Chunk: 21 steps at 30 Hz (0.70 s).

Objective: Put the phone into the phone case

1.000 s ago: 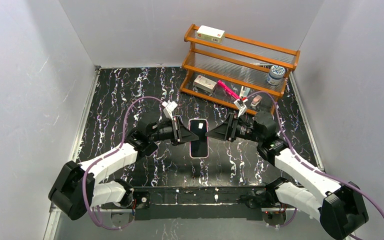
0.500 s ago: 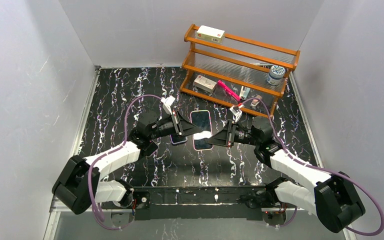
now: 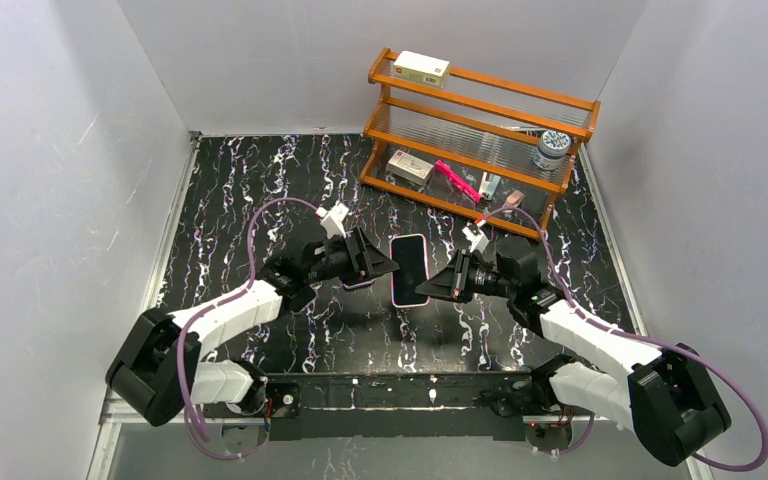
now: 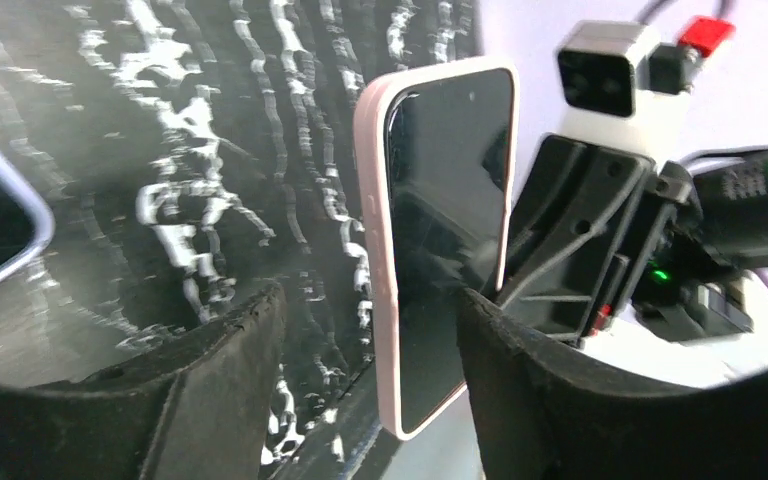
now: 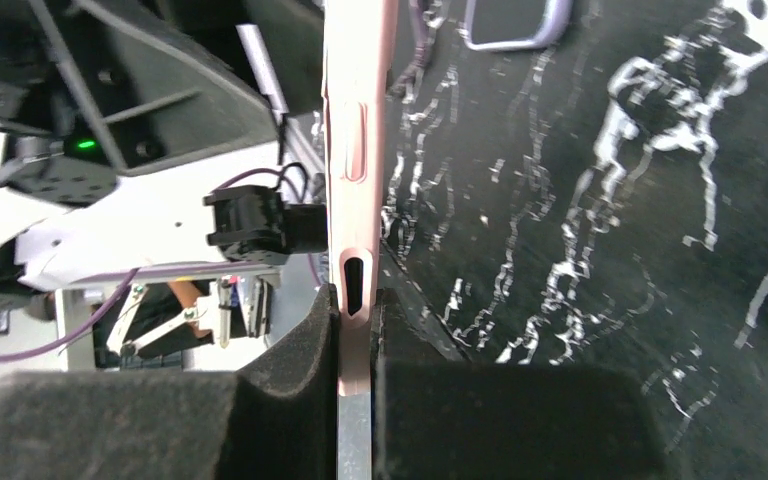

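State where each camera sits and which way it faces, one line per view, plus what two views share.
Top external: above and behind the bases, looking down on the marbled table, wooden rack, both arms, left gripper and right gripper.
Left wrist: on the left arm, looking past its open fingers at the pink-rimmed phone, screen side.
Right wrist: on the right arm, looking along its fingers clamping that phone's edge.
Shared: both wrist views show the phone and the opposite arm.

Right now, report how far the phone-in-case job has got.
Done: the phone is off the table, held on edge. In hand: the right gripper is shut on one end of it; the left gripper is open beside it. The phone is already in its pink case; the lavender-rimmed thing flat on the table is another phone.
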Each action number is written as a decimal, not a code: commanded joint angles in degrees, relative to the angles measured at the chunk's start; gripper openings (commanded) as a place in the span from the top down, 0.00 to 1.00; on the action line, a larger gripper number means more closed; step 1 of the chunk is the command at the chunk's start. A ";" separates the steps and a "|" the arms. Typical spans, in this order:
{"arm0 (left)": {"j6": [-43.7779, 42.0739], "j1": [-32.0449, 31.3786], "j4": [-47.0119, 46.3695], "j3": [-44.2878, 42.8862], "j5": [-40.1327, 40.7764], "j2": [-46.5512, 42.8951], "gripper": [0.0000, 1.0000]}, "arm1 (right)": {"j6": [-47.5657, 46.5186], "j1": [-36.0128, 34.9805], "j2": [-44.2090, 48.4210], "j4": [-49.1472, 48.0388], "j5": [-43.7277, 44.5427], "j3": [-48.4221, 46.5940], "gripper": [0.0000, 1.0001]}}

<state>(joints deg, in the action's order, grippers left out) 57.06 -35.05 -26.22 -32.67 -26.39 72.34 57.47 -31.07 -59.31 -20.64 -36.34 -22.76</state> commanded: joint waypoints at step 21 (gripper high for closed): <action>-27.94 -0.26 41.66 -12.25 22.96 -10.49 0.02 | -7.64 0.76 -18.46 8.20 11.93 -9.36 0.92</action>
<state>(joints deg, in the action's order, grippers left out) 31.81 -35.05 12.36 -42.87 -4.89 64.77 50.57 -30.70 -77.08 -9.30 -25.61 -28.67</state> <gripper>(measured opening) 0.981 0.124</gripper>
